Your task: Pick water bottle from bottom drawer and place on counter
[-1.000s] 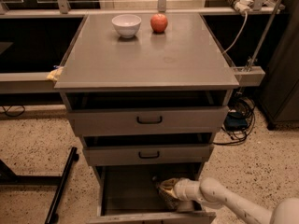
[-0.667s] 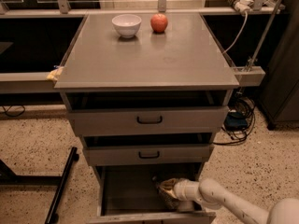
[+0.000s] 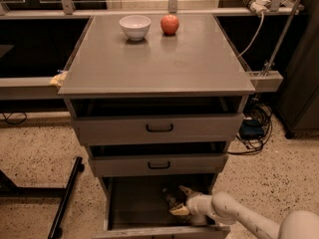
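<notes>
The bottom drawer (image 3: 124,203) of the grey cabinet is pulled open and shows a bare grey inside. The water bottle (image 3: 171,198) lies in it right of centre, dim and partly hidden by my hand. My gripper (image 3: 180,201) reaches into the drawer from the lower right on its white arm (image 3: 234,215) and sits right at the bottle. The counter (image 3: 159,59) is the flat grey top of the cabinet, well above the gripper.
A white bowl (image 3: 135,27) and a red apple (image 3: 170,24) stand at the back of the counter. The two upper drawers with black handles (image 3: 159,128) are slightly open above my arm. A black stand leg (image 3: 67,198) lies on the floor at left; cables (image 3: 254,128) at right.
The gripper has opened wider and moved slightly lower, still at the bottle inside the bottom drawer.
</notes>
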Controlling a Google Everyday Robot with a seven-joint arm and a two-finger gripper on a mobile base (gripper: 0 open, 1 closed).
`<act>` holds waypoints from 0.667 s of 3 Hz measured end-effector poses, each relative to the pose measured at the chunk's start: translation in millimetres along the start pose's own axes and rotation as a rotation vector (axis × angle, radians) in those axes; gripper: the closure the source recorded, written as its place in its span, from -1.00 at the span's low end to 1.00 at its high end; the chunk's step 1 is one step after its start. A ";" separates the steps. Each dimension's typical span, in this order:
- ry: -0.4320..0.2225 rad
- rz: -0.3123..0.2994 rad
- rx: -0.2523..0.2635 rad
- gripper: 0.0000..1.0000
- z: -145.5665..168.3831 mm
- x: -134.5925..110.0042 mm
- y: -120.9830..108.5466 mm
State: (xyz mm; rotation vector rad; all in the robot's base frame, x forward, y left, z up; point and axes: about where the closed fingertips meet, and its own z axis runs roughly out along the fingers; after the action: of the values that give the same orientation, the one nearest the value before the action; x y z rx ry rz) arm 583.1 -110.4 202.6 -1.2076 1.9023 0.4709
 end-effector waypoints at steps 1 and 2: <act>0.013 0.006 0.001 -0.36 7.6 10.9 -2.4; 0.053 0.013 -0.005 -0.36 16.9 25.9 -5.7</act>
State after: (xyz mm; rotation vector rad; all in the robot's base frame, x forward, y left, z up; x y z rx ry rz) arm 590.0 -116.4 172.6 -1.2223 1.9556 0.4548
